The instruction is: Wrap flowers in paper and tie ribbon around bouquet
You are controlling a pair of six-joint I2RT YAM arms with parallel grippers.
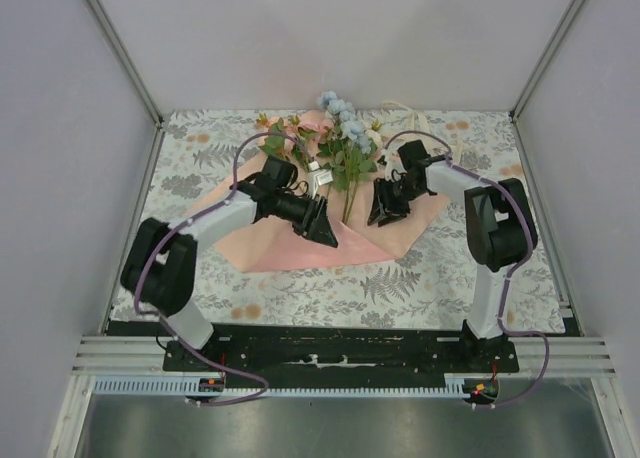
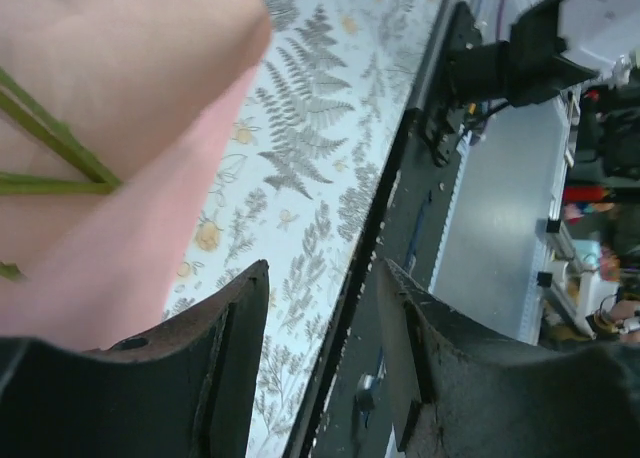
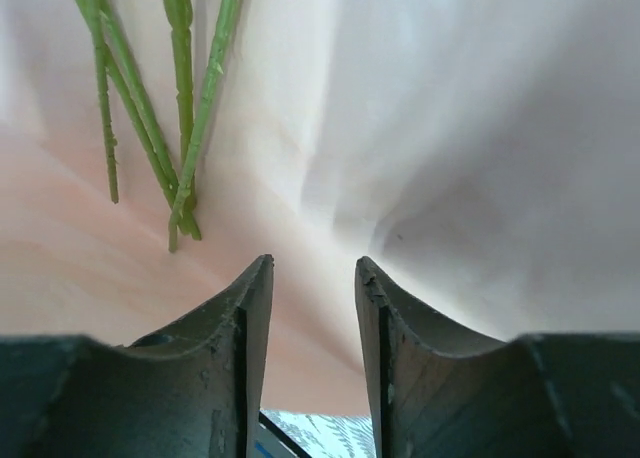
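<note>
We see the paper (image 1: 268,240) spread flat over the patterned tablecloth (image 1: 420,278) in the middle of the table, its near corner folded back toward the flowers. The flowers (image 1: 345,138) lie on it with their blue and peach heads at the far side and their green stems (image 3: 180,128) running back toward us down the sheet's centre. The left gripper (image 1: 324,232) sits well above the paper just to the left of the stem ends. In its wrist view its fingers (image 2: 235,328) stand clearly apart with nothing between them, only tablecloth and the table's edge showing through the gap, and the pink sheet's edge lies just beside the left finger. The right gripper (image 1: 384,212) is on the other side of the stems, over the right part of the sheet. Its jaws are parted about halfway and pinch nothing that we can see, while pale paper fills the view beyond them, with the stems up and to the left. A thin cream strand, which we take for the ribbon (image 1: 402,107), lies at the far edge of the table behind the right arm, well apart from both grippers
</note>
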